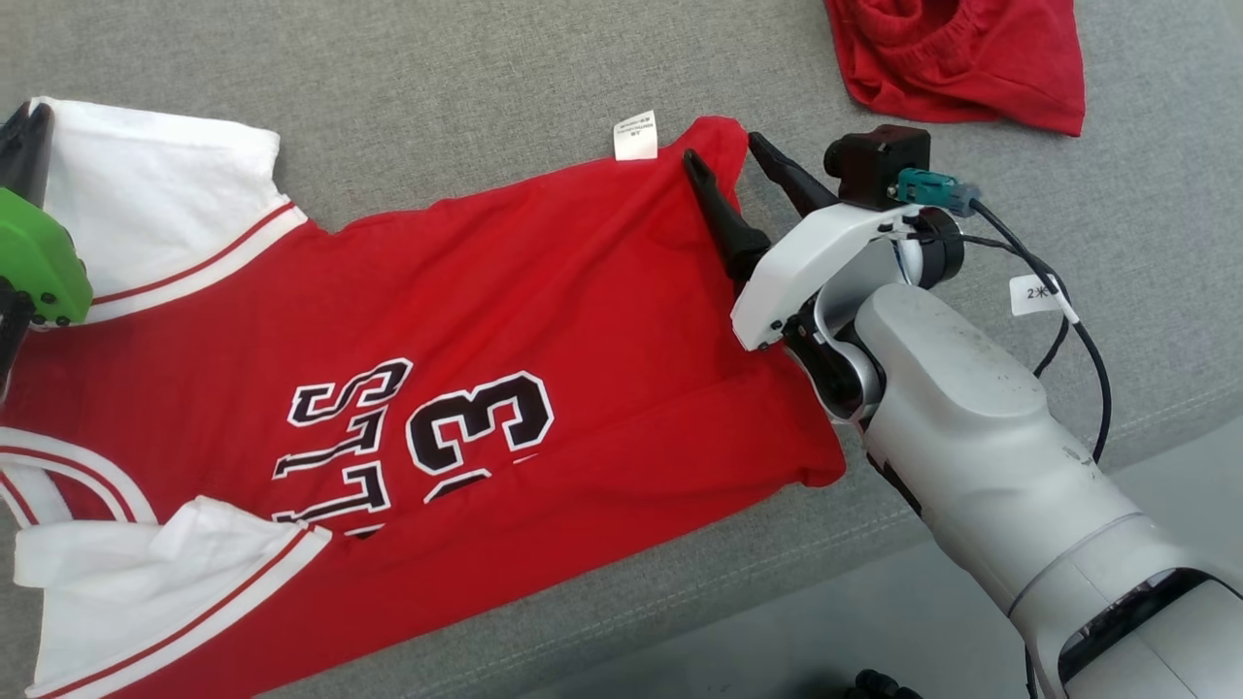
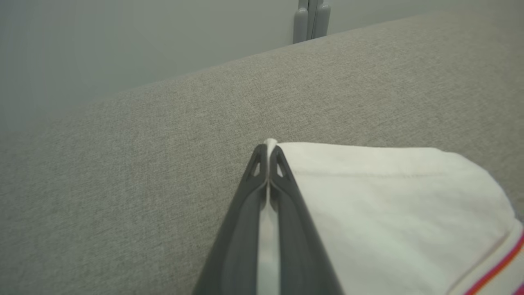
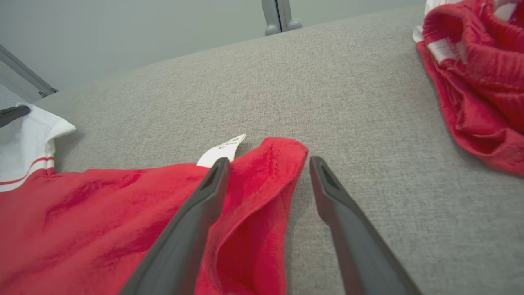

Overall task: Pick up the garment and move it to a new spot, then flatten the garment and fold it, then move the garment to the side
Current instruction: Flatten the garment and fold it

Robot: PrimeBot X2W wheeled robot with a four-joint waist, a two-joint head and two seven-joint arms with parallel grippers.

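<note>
A: Lying where, the red jersey (image 1: 544,320)?
B: Spread on the grey fabric surface (image 1: 437,116). Left hand (image 2: 268,153) is pinched onto its white sleeve (image 2: 389,196). Right hand (image 3: 269,162) gapes wide, straddling the hem corner (image 3: 282,159).

- Head view: from high up, facing steeply down on the grey surface (image 1: 486,78), jersey (image 1: 602,320) close below.
- Left wrist view: low, very near, along left end effector (image 2: 269,149) toward the surface's far edge.
- Right wrist view: low, along right end effector (image 3: 269,160); shares jersey corner and label (image 3: 221,149) with head view.
</note>
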